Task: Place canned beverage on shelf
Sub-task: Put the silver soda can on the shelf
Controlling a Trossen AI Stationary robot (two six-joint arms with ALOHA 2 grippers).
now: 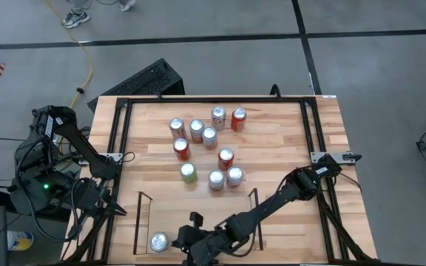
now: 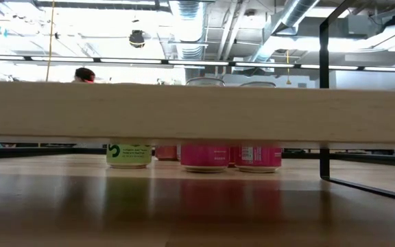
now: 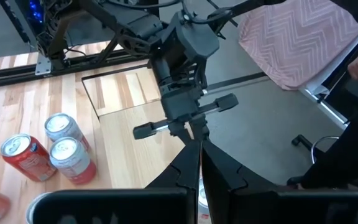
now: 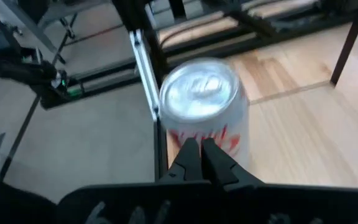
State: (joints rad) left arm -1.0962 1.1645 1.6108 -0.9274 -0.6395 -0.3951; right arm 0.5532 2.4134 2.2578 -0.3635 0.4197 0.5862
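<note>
A white can with red print and a silver top (image 4: pixel 204 106) stands upright on the light wood floor of the shelf (image 1: pixel 198 214), in its near left corner (image 1: pixel 159 241). My right gripper (image 4: pixel 201 152) is shut, its fingertips right at this can's side; in the high view it (image 1: pixel 177 238) reaches in from the right. My left gripper (image 3: pixel 199 163) is shut and held high off the table's left side (image 1: pixel 113 208). Several more cans (image 1: pixel 209 137) stand upright mid-table. My right gripper points its shut fingertips (image 4: pixel 191 155) at the can's side wall (image 4: pixel 207 134), below the rim, slanting down from the table's right. Whether they touch the can, I cannot tell. The can stands upright on the shelf floor.
Thin black rails (image 1: pixel 143 222) (image 1: pixel 256 214) bound the shelf on either side. A black frame (image 1: pixel 309 125) runs around the tabletop. A wood plank (image 2: pixel 197 110) crosses the low view; a green can (image 2: pixel 129 154) and red cans (image 2: pixel 204 156) show under it. A person's feet (image 1: pixel 76 18) show beyond the table.
</note>
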